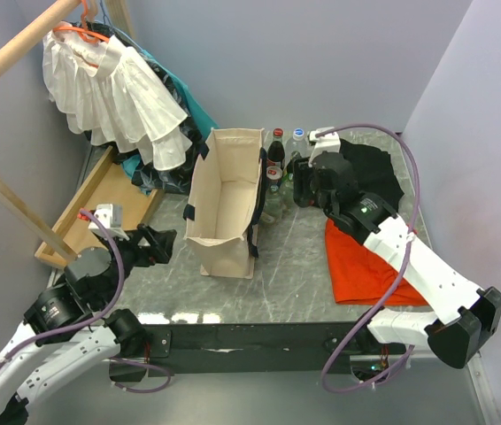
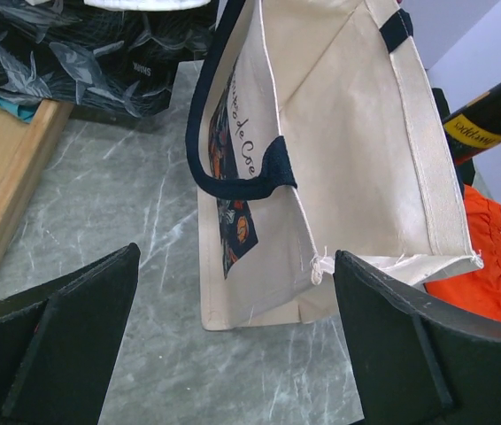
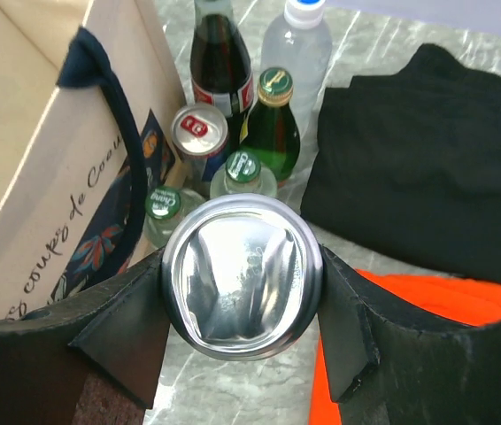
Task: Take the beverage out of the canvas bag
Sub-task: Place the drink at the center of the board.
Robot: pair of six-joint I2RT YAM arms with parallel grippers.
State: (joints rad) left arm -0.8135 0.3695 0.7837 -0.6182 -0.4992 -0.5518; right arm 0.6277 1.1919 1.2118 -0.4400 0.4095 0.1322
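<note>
Squarely gripped, the can sits inside the right hand.

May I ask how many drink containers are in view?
7: cola bottle, water bottle, green bottle, red-topped can and two green-capped bottles clustered beside the canvas bag; one silver can in the right gripper. More may be hidden.

Cream canvas bag, navy handles, upright, top open. Silver can outside, just right of it, in right gripper.
</note>
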